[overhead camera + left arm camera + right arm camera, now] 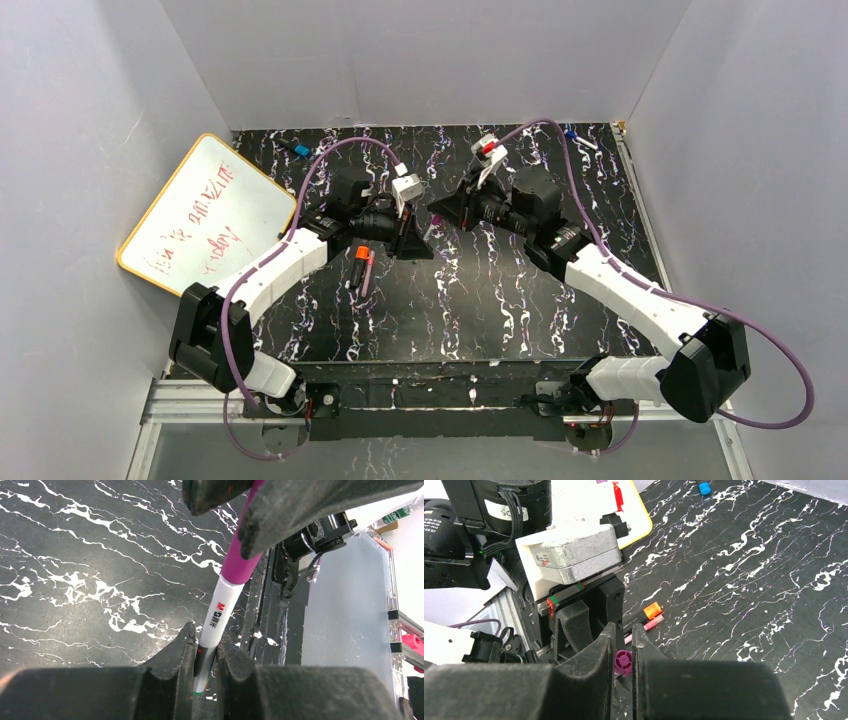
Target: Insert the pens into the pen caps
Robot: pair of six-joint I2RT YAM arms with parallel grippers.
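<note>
Left pincer [205, 647] grips the slim white-barrelled pen [217, 617]; right pincer [625, 637] clamps the magenta plastic cap [623, 662]. Best keep them coaxial, pushing gently.

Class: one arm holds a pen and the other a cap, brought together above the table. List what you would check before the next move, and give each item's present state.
1. Left gripper shut on the white pen: ok.
2. Right gripper shut on the magenta cap: ok.
3. Cap in line with the pen, left wrist view: ok.
4. Cap pushed fully home: cannot tell.
5. Orange-ended black pen and pink pen lying on the table, apart from both grippers: ok.
</note>
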